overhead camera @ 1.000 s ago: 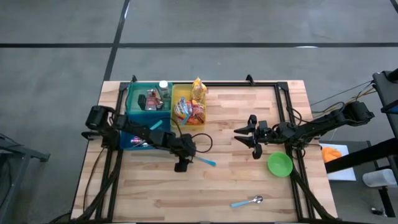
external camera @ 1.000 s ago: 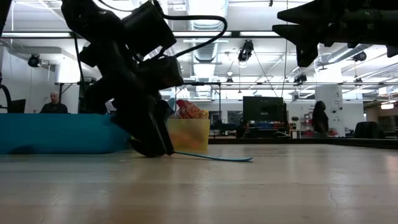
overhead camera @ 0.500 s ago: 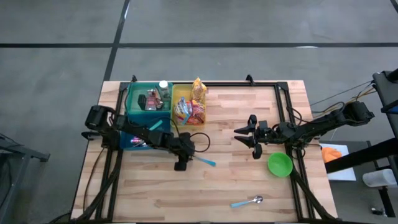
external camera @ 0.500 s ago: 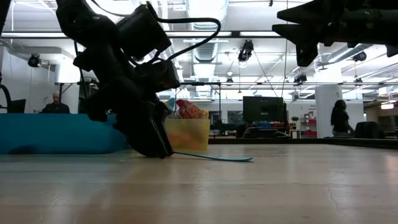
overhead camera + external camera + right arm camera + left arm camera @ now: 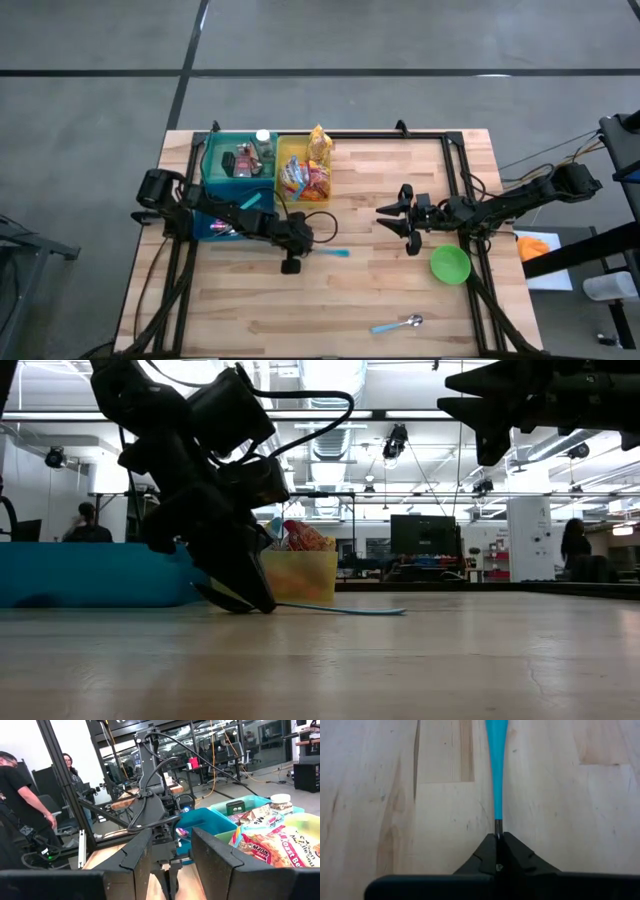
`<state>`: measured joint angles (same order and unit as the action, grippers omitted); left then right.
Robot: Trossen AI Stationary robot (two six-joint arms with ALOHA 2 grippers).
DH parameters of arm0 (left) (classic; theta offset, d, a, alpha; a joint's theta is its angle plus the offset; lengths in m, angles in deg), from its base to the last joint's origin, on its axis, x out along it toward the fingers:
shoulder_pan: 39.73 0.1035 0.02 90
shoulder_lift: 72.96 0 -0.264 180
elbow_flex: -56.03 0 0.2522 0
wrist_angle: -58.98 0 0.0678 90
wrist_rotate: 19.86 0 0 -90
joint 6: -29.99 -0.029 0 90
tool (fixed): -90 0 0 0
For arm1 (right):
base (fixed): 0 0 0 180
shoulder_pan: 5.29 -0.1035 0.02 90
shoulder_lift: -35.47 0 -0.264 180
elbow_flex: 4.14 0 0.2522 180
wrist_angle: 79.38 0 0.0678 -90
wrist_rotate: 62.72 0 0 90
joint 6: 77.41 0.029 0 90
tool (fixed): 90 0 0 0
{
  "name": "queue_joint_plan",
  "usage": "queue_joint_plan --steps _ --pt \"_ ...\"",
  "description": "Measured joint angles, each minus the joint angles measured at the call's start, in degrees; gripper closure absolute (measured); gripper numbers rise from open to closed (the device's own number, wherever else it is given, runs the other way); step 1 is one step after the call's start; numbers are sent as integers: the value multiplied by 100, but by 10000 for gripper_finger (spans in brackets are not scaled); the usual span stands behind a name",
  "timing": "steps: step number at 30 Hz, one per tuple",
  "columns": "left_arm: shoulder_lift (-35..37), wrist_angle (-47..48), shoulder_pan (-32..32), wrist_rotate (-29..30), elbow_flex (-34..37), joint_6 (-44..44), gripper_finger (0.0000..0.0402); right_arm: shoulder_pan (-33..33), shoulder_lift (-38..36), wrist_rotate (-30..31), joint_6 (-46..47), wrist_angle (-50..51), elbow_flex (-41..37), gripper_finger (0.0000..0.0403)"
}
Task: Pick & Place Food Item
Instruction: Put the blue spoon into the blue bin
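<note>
Your left gripper [image 5: 291, 266], left of centre in the high view, is pinching the blue utensil [image 5: 331, 252] lying flat on the table [image 5: 400, 300], so you're at the grasp; next, lift it cleanly.

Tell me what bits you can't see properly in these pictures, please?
- The end of the blue utensil that sits in the left gripper: pinched between the shut fingers in the left wrist view, under the arm in the high view.
- What is in the teal bin: too small in the high view, and only its wall shows in the low view.
- The right gripper, raised over the table: cut off by the top edge in the low view.
</note>
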<state>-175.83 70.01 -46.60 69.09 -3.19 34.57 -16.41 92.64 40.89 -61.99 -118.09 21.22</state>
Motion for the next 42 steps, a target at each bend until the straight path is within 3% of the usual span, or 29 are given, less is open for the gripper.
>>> queue_joint_plan --steps 12,20,30,42 --pt "63 26 10 18 -29 219 393 0 0 0 0 0 0 268" --pt "856 906 -4 531 -214 550 393 0 0 0 0 2 0 268" --pt "2395 3377 -33 1661 -640 1484 393 0 -2 -2 0 11 -2 268" --pt "3347 6384 -112 2258 -542 3875 394 0 -2 -2 0 42 2 268"
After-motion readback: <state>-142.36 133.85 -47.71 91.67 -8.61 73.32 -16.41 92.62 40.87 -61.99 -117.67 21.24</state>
